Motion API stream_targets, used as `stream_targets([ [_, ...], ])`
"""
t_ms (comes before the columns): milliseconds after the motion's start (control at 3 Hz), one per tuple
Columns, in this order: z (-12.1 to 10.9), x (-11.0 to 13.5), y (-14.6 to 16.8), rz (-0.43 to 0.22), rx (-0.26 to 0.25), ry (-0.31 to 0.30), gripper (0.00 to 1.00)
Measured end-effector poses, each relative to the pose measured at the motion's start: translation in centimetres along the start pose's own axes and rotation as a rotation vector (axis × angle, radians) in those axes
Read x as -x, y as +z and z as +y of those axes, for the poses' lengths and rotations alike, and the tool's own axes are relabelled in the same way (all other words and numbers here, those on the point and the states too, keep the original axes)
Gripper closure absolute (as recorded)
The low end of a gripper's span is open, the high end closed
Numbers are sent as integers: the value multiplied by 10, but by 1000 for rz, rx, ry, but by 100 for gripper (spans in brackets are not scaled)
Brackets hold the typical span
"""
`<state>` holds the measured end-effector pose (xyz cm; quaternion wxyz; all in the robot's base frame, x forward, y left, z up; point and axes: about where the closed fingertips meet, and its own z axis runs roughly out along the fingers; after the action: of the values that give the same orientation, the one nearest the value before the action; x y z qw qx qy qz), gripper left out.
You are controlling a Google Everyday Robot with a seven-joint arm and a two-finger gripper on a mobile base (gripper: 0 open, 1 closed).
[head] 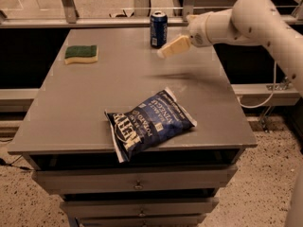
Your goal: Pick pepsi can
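The pepsi can, dark blue with a silver top rim, stands upright near the far edge of the grey table. My gripper reaches in from the right on a white arm. Its cream-coloured fingers point down and left, just right of the can and a little nearer the camera. It hangs above the table surface and holds nothing. The gripper and the can are apart.
A blue chip bag lies flat near the table's front edge. A green and yellow sponge lies at the far left. Drawers sit under the tabletop. A metal rail runs behind the table.
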<state>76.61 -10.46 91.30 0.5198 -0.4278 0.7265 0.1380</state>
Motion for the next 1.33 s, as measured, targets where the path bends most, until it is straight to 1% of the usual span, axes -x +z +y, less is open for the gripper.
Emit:
stream_targets([
  [333, -17, 0, 31, -50, -27, 34, 0],
  [667, -45, 1, 66, -123, -82, 85, 0],
  [1000, -62, -1, 81, -157, -111, 120, 0],
  [1333, -70, -5, 97, -170, -108, 155, 0],
])
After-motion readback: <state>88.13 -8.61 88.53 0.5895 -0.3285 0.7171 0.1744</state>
